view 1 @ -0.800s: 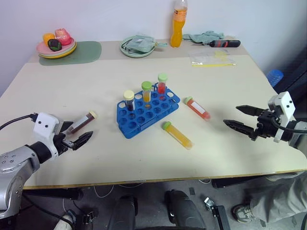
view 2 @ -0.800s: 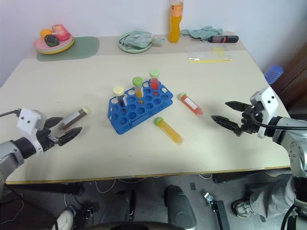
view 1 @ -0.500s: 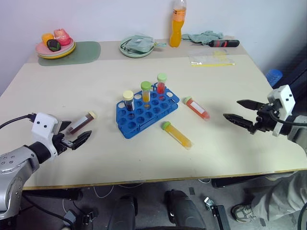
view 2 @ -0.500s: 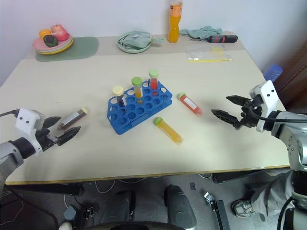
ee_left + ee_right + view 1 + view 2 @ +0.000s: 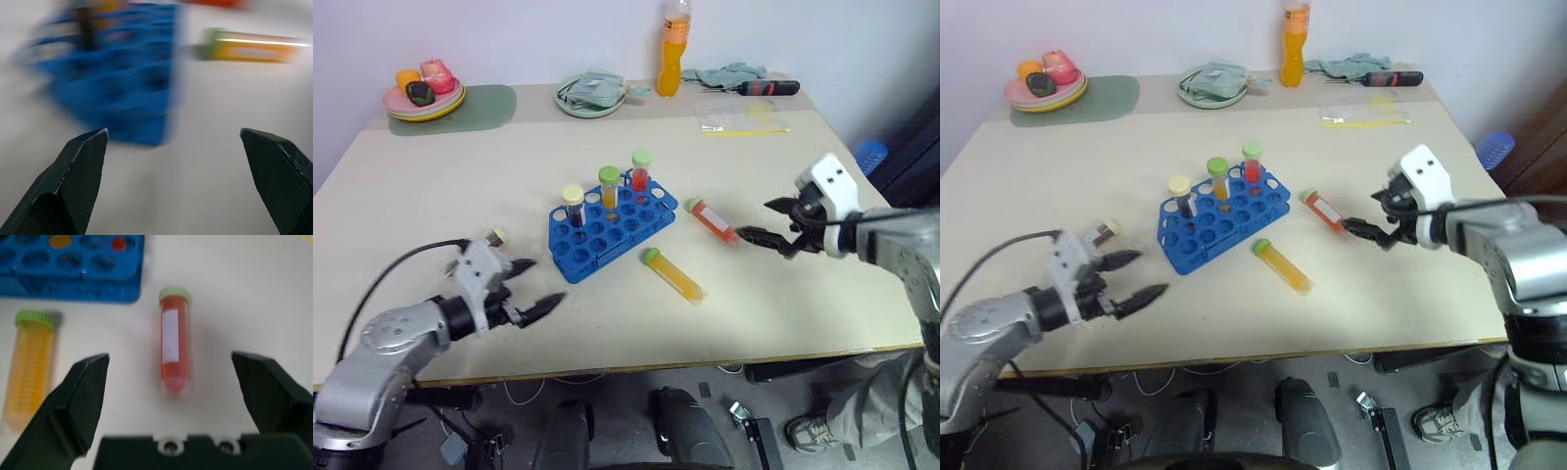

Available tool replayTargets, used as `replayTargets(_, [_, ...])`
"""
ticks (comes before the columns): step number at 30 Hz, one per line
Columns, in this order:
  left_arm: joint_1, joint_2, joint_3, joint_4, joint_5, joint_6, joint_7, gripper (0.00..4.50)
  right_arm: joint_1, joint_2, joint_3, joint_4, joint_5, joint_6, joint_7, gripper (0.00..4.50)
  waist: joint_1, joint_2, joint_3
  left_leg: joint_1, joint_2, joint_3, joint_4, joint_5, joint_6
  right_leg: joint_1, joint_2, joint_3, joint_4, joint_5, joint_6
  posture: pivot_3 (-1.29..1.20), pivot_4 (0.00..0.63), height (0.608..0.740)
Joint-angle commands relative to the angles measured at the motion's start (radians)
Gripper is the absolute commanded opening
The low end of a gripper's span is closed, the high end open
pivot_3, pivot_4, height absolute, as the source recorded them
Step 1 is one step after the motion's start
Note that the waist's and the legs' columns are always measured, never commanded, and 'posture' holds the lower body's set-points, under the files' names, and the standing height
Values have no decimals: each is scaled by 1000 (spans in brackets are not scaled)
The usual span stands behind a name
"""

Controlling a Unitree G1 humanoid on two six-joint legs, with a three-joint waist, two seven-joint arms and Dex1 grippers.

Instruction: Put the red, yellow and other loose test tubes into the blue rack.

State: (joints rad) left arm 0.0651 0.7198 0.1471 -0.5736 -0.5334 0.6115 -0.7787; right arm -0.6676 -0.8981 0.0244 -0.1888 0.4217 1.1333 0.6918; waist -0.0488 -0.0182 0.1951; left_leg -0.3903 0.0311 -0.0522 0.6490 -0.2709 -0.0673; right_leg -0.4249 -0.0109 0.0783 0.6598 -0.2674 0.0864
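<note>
Black fingers of the right claw (image 5: 171,396) stand wide short of the red tube (image 5: 174,345), lying mid-counter just beside the blue rack (image 5: 73,269). Smooth, light, rigid plastic, likely slippery: pinch its labelled middle. Left claw (image 5: 530,291) gapes empty.

blue rack (image 5: 112,78) blurred; dark tube (image 5: 495,237) half-hidden

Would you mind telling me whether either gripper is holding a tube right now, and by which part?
Nothing is held. The right gripper stands open short of the red tube without touching it; the left gripper is open and empty.
</note>
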Motion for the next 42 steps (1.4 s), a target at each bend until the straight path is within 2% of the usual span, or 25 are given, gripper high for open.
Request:
replayTargets(1, [-49, -13, -83, -38, 16, -40, -17, 4482, -187, 75, 136, 113, -69, 137, -66, 4403, 1, 0, 0, 0, 0, 0, 0, 0, 0, 0, 0, 0, 0, 0, 0, 0, 150, 740])
replayTargets(3, [-72, -26, -110, -25, 25, -47, -11, 4482, -281, 126, 205, 200, -87, 204, -70, 4403, 2, 0, 0, 0, 0, 1, 0, 0, 0, 0, 0, 0, 0, 0, 0, 0, 150, 740])
replayTargets(7, [-82, -44, -127, -15, 33, -55, 1, 4482, -402, 204, 327, 380, -139, 214, -59, 4403, 7, 0, 0, -2, 0, -1, 0, 0, 1, -1, -1, -1, 0, 0, 0, 0, 150, 740])
replayTargets(11, [-55, -49, -128, -20, 57, -75, 16, 4482, -486, 267, 422, 605, -220, 133, -44, 4403, 4, 0, 0, -3, 0, 0, 0, -1, 1, -2, -1, -1, -1, 0, 0, 0, 150, 740])
replayTargets(19, [-2, -62, -115, -50, 62, -92, 45, 4482, -575, 329, 521, 875, -336, -21, 97, 4403, 0, 0, 0, -2, 0, 0, 0, -1, 1, -2, -1, -1, 0, 0, 0, 0, 150, 740])
replayTargets(22, [1, -67, -115, -51, 66, -100, 52, 4500, -593, 348, 525, 948, -366, -51, 142, 3541, 1, 0, 0, -2, 0, 0, 0, -1, 1, -2, -1, -1, 0, 0, 0, 0, 150, 740])
replayTargets(25, [5, -68, -113, -50, 69, -107, 56, 4500, -604, 357, 516, 977, -387, -56, 174, 2074, 2, 0, 0, -2, 0, 0, 0, -1, 1, -2, -1, -1, 0, 0, 0, 0, 150, 740])
replayTargets(27, [7, -67, -114, -45, 71, -112, 56, 4500, -606, 354, 507, 964, -400, -38, 178, 1061, 2, 1, 0, -2, 0, 0, 0, -1, 1, -2, -1, -1, 0, 0, 0, 0, 150, 740])
replayTargets(31, [8, -67, -110, -38, 76, -120, 63, 4500, -598, 324, 428, 892, -388, 54, 155, 1061, 3, 1, 0, -2, 0, 0, 0, -1, 1, -2, -1, -1, 0, 0, 0, 0, 150, 740])
replayTargets(34, [19, -66, -90, -31, 76, -129, 68, 4500, -511, 273, 278, 685, -356, 107, 85, 1061, 7, 1, 1, -3, 0, 0, 0, -1, 1, -2, -1, -1, 0, 0, 0, 0, 150, 740])
replayTargets(35, [24, -65, -82, -25, 81, -135, 72, 4500, -459, 274, 189, 587, -341, 116, 45, 1061, 8, 1, 0, -3, 0, -1, 0, -1, 1, -2, -1, -1, 0, 0, 0, 0, 150, 740])
replayTargets(37, [25, -72, -64, -5, 90, -151, 85, 4500, -301, 323, -11, 326, -295, -24, -43, 1061, 8, 0, 0, -3, 0, -1, -1, -1, 1, -2, -1, -1, -1, 0, 0, 0, 150, 740])
replayTargets(39, [9, -91, -45, 20, 90, -166, 103, 4500, -172, 421, -160, 111, -232, -153, -107, 1061, 5, 1, 0, -3, 0, -2, -1, -1, 1, -1, -1, -3, -2, 0, 0, 0, 150, 740])
replayTargets(40, [-5, -107, -32, 37, 77, -162, 115, 4500, -120, 500, -221, 20, -177, -177, -134, 1061, 1, 1, 0, -3, 0, -2, -1, -1, 2, -2, 0, -2, -1, 0, 0, 0, 150, 740])
replayTargets(42, [-33, -130, -17, 69, 69, -162, 133, 4500, -17, 629, -249, -109, -133, -255, -190, 1061, -8, 1, 0, -2, 0, -1, -1, -1, 2, -2, 0, -1, 2, 0, 0, 0, 150, 740])
